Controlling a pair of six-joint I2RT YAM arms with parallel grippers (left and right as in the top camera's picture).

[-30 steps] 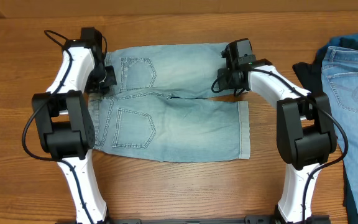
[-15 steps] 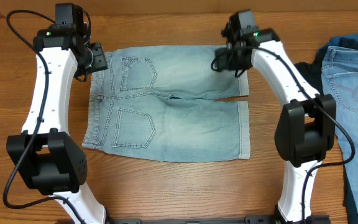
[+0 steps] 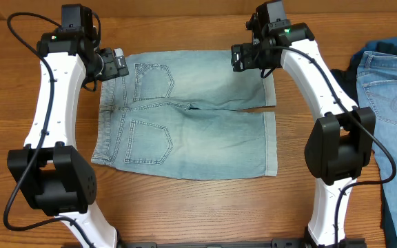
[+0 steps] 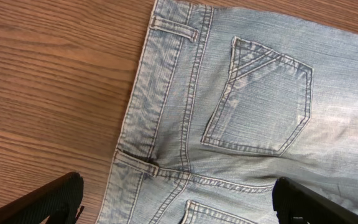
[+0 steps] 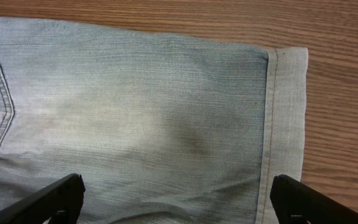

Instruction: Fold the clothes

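Shorts (image 3: 185, 127) flat on table (image 3: 185, 213). Left end effector (image 3: 114, 65), right end effector (image 3: 243, 58) both apart, seemingly hovering over far edge. Uneven pinches would skew fold.

The left arm (image 3: 50, 89) stretches from its base at 7 o'clock up to 11 o'clock. Its wrist is bent so that the left gripper (image 3: 114, 64) points toward 3 o'clock. The right arm (image 3: 319, 76) reaches from 5 o'clock up to 1 o'clock, and the right gripper (image 3: 238, 58) points toward 9 o'clock. Both grippers are spread wide and empty, with each wrist view showing its fingers (image 4: 48, 202) at the lower corners.
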